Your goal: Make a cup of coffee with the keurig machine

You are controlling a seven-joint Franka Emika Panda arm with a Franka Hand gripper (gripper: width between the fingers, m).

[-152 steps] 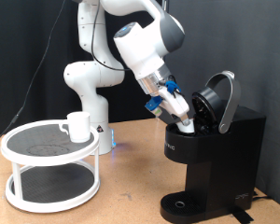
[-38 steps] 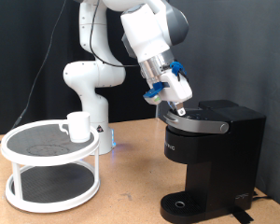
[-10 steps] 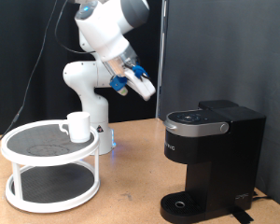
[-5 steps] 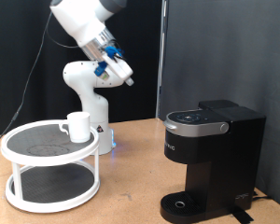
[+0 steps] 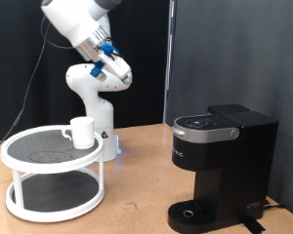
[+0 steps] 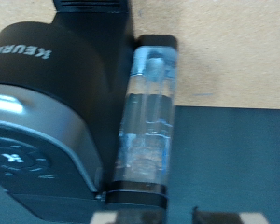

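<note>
Stand (image 5: 49, 185) at the exterior view's left: I see the cup (image 5: 82, 132) on its top tier, untouched. Above it, high and well apart, my hand (image 5: 118, 74) hangs in the air; I cannot tell how far, if at all, it is open, and nothing shows in it. At the right, the keurig (image 5: 223, 166) sits on the bench (image 5: 137, 210), lid down, drip tray bare. I judge brewing not yet begun.
</note>
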